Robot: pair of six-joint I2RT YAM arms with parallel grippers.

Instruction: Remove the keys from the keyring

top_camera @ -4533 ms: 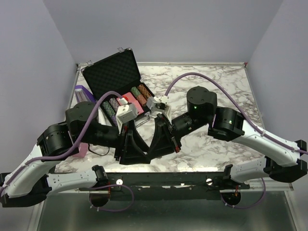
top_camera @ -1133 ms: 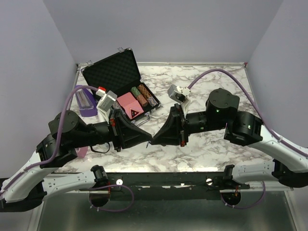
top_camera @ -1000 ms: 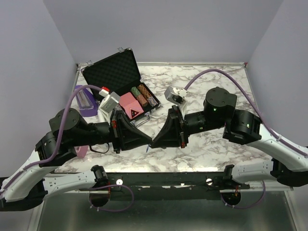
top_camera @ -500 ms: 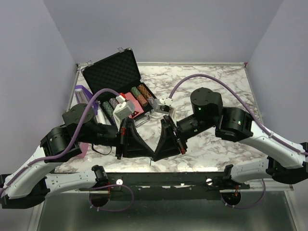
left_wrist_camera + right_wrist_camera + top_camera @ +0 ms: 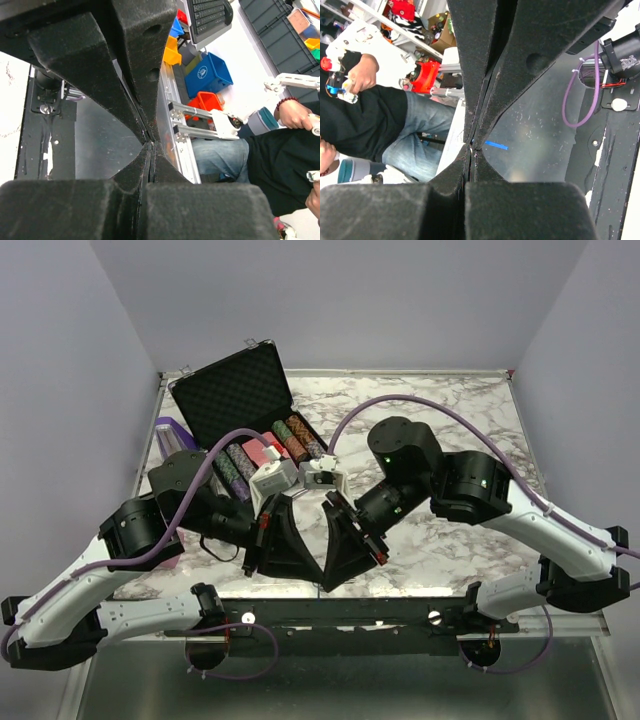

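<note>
**Position.** The left gripper [image 5: 310,575] and the right gripper [image 5: 335,575] meet tip to tip over the middle of the near edge of the table [image 5: 450,420]. Both are nearly level and point in toward each other.

**Tool state.** In each wrist view, that arm's own fingers are pressed flat together with no gap at the seam. The opposing pair looks closed in the same way. What each pair pinches cannot be seen.

**Task items.** Neither the keys nor the keyring can be made out in any view. I judge them to be caught where the four fingertips converge. In the right wrist view a thin blue sliver [image 5: 496,145] shows just beside the tips. It may be the ring's tag seen edge-on, but this is not confirmed.

**Surroundings.** The open black case [image 5: 235,390] with its poker chips [image 5: 295,432] sits toward the far-left corner, well apart from the work.

**Step in hand (judged).** A key is probably being worked round the ring's coil. Progress cannot be verified.

**Recommendation.**
- Hold one grip firm as the anchor.
- Move the other grip in small arcs that follow the ring's curve. A straight pull would only load the wire or tear the part out of the pads.
- Pinch at the very tips, since the pads are broad and the parts are tiny.
- Work further in from the near edge if possible, because a slipped key here would likely drop off the table.
</note>
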